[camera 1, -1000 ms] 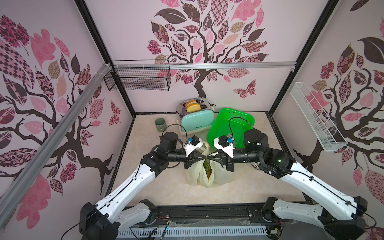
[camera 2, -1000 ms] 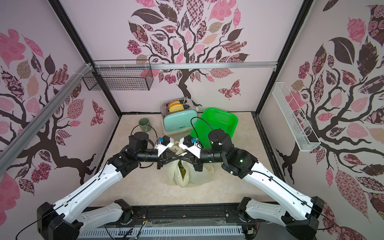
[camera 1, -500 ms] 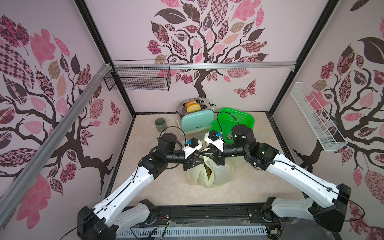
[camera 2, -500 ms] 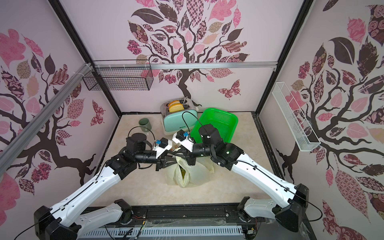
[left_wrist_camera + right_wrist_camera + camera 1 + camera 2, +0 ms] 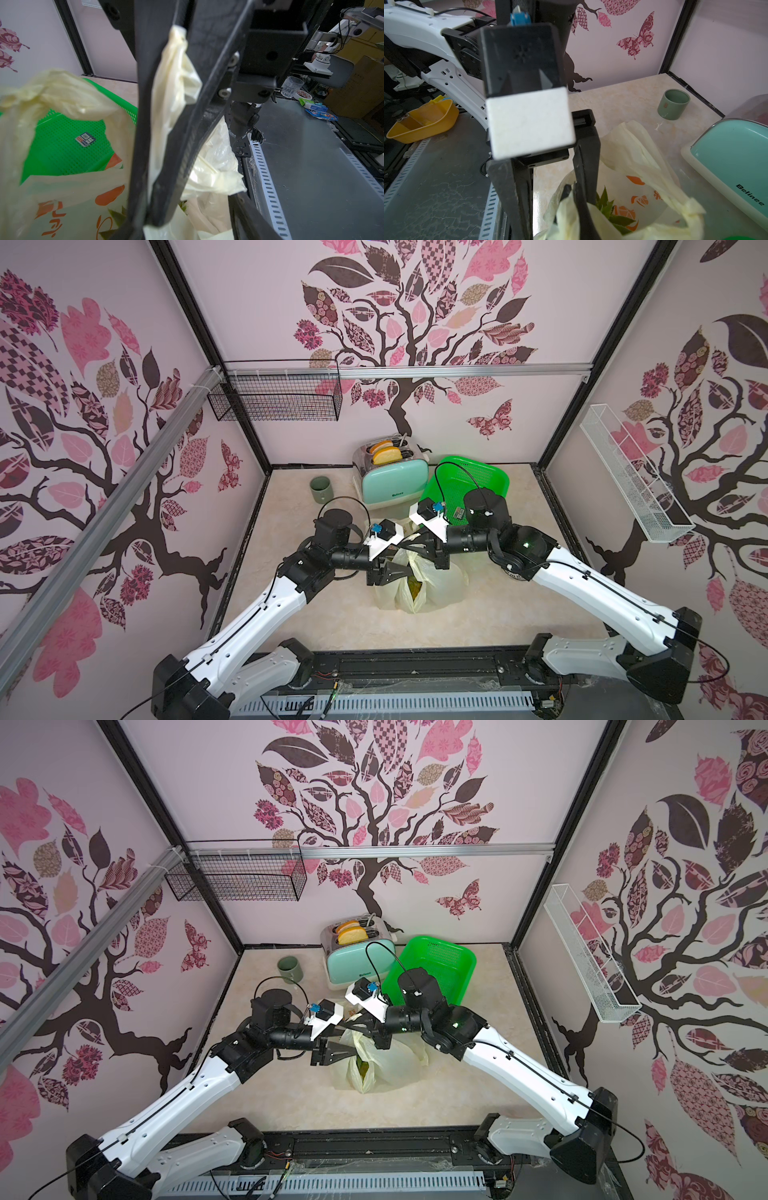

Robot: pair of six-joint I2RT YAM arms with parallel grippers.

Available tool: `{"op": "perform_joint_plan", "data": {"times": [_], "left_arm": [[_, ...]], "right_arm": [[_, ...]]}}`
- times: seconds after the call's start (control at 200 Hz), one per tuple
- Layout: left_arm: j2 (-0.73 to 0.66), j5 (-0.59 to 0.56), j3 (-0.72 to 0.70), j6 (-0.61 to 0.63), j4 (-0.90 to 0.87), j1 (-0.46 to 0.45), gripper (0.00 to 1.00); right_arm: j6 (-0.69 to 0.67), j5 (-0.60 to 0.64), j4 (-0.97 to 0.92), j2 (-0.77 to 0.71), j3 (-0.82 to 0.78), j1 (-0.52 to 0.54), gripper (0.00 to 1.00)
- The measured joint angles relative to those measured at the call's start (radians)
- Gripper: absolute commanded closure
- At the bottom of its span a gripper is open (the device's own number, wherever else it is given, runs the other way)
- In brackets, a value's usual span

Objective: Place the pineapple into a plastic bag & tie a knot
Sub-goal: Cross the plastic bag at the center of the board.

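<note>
**Pale-yellow handle pinched, knot not yet tied**

Between the closed fingertips of the right gripper (image 5: 572,192) runs one handle (image 5: 172,83) of the plastic bag (image 5: 442,585), drawn up as a bunched strip. The left gripper (image 5: 404,572) faces it almost tip to tip. Its fingers are parted, with nothing visibly held between them, and the pinched strip hangs just in front of its opening.

Directly beneath both grippers the bag sits upright on the table (image 5: 299,605) with its mouth agape. The pineapple (image 5: 607,205) rests inside, its green crown showing through the gap. Off to one side of the right gripper's tips, the second handle (image 5: 58,93) arches loose, held by neither arm.

Beyond the right gripper's wrist lies the green basket (image 5: 490,485), just beside the bag. Farther out past both grippers stand the mint toaster (image 5: 392,485) and a green cup (image 5: 320,489).

Judging by this, the bagging is done. No knot appears, since the two handles are apart. Crossing, looping and cinching them is all left to do.
</note>
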Motion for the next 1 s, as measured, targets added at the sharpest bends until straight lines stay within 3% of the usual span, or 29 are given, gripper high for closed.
{"op": "perform_joint_plan", "data": {"times": [0.67,0.785,0.89,1.0], "left_arm": [[0.013,0.071,-0.016,-0.119,0.087,0.000,0.43],[0.021,0.066,-0.016,-0.122,0.091,-0.003,0.55],[0.037,0.052,-0.015,-0.120,0.093,-0.010,0.79],[0.047,0.045,-0.014,-0.100,0.087,-0.014,0.96]], "right_arm": [[0.002,-0.042,0.087,0.015,-0.068,-0.005,1.00],[0.018,-0.053,0.108,0.021,-0.068,-0.005,1.00],[0.029,-0.069,0.110,0.023,-0.068,-0.004,1.00],[0.026,-0.099,0.104,0.022,-0.069,-0.003,1.00]]}}
